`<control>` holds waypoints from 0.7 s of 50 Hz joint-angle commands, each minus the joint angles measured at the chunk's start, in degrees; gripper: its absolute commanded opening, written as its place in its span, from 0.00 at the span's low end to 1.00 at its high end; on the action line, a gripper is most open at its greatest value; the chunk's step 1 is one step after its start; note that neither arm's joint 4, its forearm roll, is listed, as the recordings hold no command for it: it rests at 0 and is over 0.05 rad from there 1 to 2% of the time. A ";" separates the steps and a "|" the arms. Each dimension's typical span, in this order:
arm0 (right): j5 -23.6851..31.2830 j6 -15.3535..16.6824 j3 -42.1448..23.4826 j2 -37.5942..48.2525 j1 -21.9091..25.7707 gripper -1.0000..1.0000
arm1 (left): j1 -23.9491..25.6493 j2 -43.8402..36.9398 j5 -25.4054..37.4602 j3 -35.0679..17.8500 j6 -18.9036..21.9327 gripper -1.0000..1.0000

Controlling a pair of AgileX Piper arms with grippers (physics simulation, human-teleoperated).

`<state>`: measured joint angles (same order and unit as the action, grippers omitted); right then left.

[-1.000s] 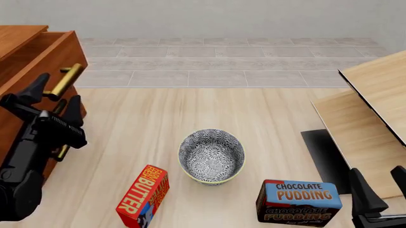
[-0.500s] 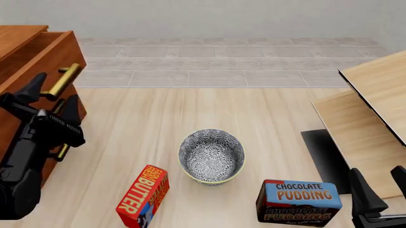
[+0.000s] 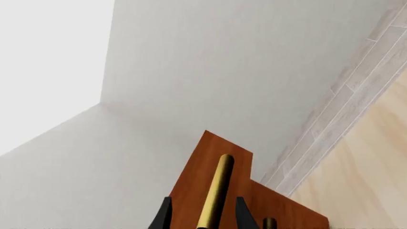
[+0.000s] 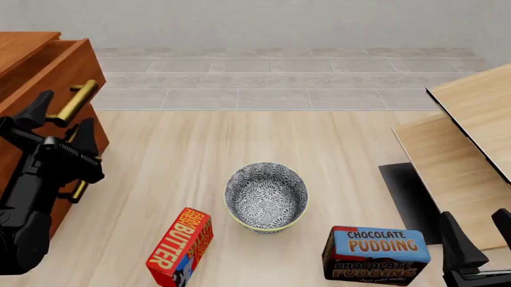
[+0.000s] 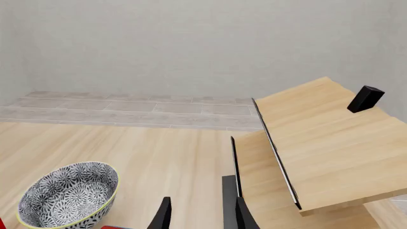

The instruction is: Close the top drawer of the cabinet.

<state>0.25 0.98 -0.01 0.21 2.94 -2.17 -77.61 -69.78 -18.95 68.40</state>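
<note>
My left pincer (image 4: pixel 60 118) sits at about nine o'clock in the front view, fingers apart, with the brass handle (image 4: pixel 74 101) of the top drawer (image 4: pixel 49 76) between them (my wrist camera shows that bar (image 3: pixel 215 191) running up between the two fingertips (image 3: pixel 164 217), though I cannot tell whether either one touches it). The drawer stands pulled out from the cabinet (image 4: pixel 24 48), its front tilted toward the table (image 4: pixel 183 155). A lower handle (image 4: pixel 76 190) peeks out beside my arm.

My right pincer (image 4: pixel 477 238) hangs at five o'clock, fingers apart and holding nothing, near the pale wood furniture (image 4: pixel 471 143).

On the table, the patterned bowl (image 4: pixel 266 196) sits near the centre, the butter box (image 4: pixel 181 246) at seven o'clock of it, and the pudding box (image 4: pixel 376 255) at five o'clock.
</note>
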 commanded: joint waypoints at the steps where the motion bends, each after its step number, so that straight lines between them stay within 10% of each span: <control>1: 0.00 0.12 0.00 -0.01 0.01 1.00 | -1.52 -0.37 -0.11 -0.07 -0.31 1.00; 35: -0.04 0.22 0.00 -0.07 -0.18 1.00 | -3.25 -0.69 -0.11 -0.24 -0.48 1.00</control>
<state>0.22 1.27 -0.01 0.16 2.77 -3.70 -77.94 -69.84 -19.22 67.96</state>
